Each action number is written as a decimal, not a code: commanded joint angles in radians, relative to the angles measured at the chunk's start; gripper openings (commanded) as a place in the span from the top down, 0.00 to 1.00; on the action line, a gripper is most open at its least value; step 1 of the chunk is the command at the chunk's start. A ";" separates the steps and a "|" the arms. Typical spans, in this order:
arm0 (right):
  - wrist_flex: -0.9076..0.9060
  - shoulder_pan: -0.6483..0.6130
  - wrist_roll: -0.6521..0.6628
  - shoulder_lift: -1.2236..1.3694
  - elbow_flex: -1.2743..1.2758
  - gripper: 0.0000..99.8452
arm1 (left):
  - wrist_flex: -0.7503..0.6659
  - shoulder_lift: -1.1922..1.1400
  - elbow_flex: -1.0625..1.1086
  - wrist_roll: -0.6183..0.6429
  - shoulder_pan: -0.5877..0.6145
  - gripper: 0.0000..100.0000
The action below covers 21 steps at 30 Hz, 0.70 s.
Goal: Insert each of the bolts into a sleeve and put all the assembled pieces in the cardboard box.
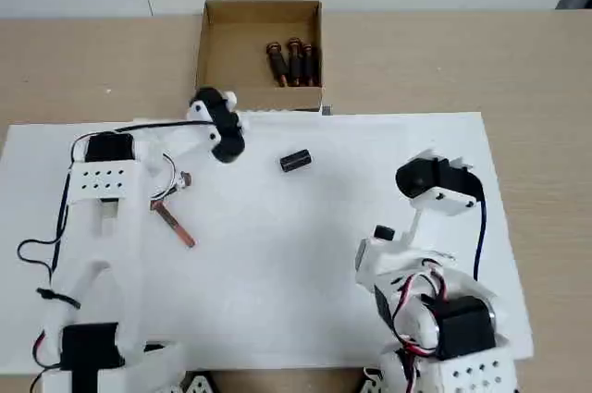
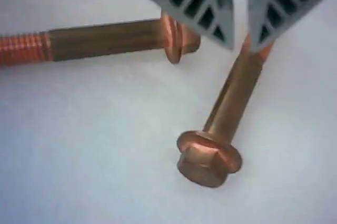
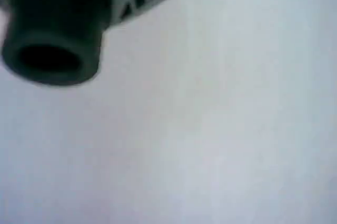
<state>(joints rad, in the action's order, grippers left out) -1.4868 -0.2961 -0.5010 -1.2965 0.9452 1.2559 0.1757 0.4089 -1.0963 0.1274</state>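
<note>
Copper bolt (image 2: 229, 105) beneath the left hand (image 2: 240, 34), black sleeve (image 3: 52, 50) in the right hand (image 1: 383, 232).

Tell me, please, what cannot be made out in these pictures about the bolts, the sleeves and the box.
The tilted bolt: threaded end hidden behind the left gripper, left wrist view.
The second bolt: thread tip cut off by the picture edge, same view.
The sleeve nearest the right wrist camera: blurred, back end lost in darkness.
The pieces in the box: too small in the high view to make out the bolts' threads.
</note>
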 commanded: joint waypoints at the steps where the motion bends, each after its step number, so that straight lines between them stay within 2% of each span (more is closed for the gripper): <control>1: 0.038 0.010 0.008 -0.004 0.011 1.00 | 0.005 -0.017 -0.071 -0.052 -0.003 0.99; 7: 0.041 0.010 0.008 -0.004 0.014 1.00 | 0.006 -0.106 -0.157 -0.074 0.003 0.90; 21: 0.041 0.010 0.008 -0.004 0.017 1.00 | 0.003 -0.325 -0.259 -0.144 0.003 0.90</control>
<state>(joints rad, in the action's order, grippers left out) -1.4668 -0.2946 -0.5010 -1.2965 0.9682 1.2559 -0.1343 0.2110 -1.2283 0.1274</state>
